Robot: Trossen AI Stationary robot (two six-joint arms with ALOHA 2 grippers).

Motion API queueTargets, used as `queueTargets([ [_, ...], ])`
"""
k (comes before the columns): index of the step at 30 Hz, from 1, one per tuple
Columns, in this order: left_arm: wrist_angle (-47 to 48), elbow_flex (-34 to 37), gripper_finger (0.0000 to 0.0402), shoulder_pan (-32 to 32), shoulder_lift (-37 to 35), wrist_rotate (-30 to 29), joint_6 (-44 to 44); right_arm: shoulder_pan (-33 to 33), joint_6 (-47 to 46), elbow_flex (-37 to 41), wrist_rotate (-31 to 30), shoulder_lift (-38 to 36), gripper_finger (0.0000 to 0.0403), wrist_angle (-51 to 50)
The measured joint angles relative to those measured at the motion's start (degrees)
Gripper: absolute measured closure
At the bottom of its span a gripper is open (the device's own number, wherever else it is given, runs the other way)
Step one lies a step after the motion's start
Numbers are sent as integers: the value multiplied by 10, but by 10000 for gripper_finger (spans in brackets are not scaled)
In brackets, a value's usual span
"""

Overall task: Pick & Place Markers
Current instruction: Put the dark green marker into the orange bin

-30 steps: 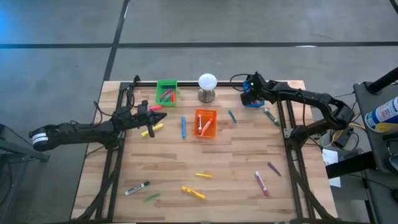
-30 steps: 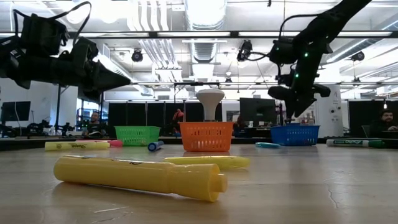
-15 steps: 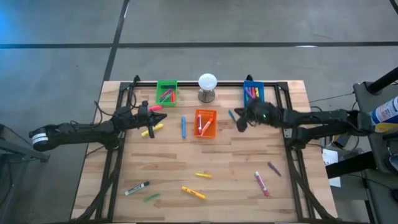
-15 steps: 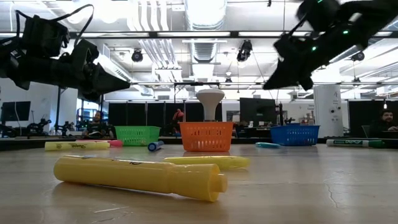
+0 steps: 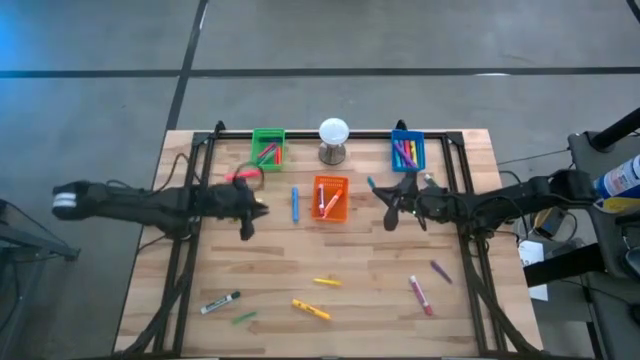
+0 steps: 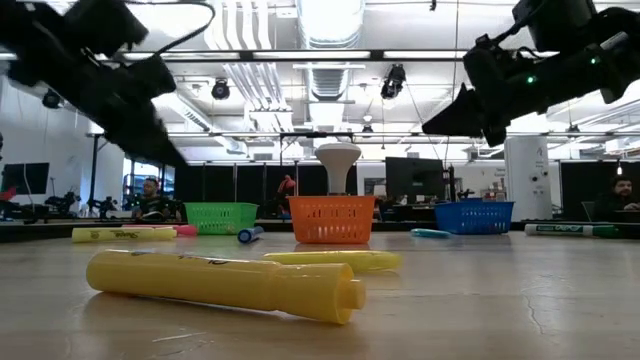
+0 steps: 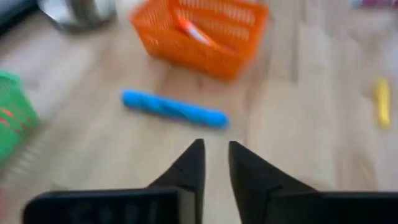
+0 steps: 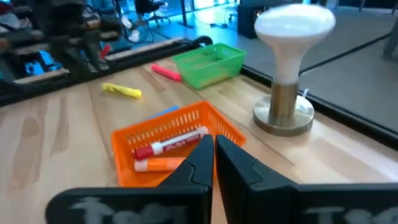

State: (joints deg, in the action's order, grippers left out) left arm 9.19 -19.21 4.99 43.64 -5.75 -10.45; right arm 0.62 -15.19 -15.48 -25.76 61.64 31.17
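Markers lie scattered flat on the wooden table (image 5: pixel 200 270): a blue one (image 5: pixel 296 203) left of the orange bin (image 5: pixel 330 198), two yellow ones (image 5: pixel 327 282) (image 5: pixel 311 310), a white-and-black one (image 5: pixel 220 302), a green one (image 5: pixel 244 317), a pink one (image 5: pixel 420 295), a purple one (image 5: pixel 440 270) and a teal one (image 5: pixel 372 184). My left gripper (image 5: pixel 252 212) hangs over the table left of the blue marker (image 7: pixel 174 109), slightly open and empty (image 7: pixel 214 165). My right gripper (image 5: pixel 388 205) hovers right of the orange bin (image 8: pixel 177 146), shut and empty.
The green bin (image 5: pixel 267 148), the orange bin and the blue bin (image 5: pixel 406 150) hold markers. A white ball on a grey stand (image 5: pixel 333 140) is at the far middle. A pink marker (image 8: pixel 165 71) and a yellow one (image 8: pixel 122 91) lie near the green bin. Dark frame rails run along both sides.
My right gripper has left the blue bin and gone toward the table's near edge and left, turning from pointing down to nearly level beside the orange bin. My left gripper has gone toward the near edge and tipped downward.
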Motion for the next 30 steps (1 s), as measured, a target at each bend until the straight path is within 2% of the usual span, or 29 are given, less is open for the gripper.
queueTargets([
  [5,155,-63,282,-153,44,-69,-143,0,-2,6,0,22,390,25],
  [10,243,-120,259,-323,113,-155,-278,0,-2,-4,0,34,390,26],
  [16,288,-196,257,-464,221,-162,-431,0,2,-24,1,51,390,25],
  [19,322,-240,257,-507,283,-152,-487,-2,2,-27,1,58,390,24],
  [23,348,-289,257,-538,356,-104,-547,-3,2,-29,2,65,390,25],
  [30,369,-323,257,-562,428,-53,-633,-9,4,-28,2,67,390,22],
])
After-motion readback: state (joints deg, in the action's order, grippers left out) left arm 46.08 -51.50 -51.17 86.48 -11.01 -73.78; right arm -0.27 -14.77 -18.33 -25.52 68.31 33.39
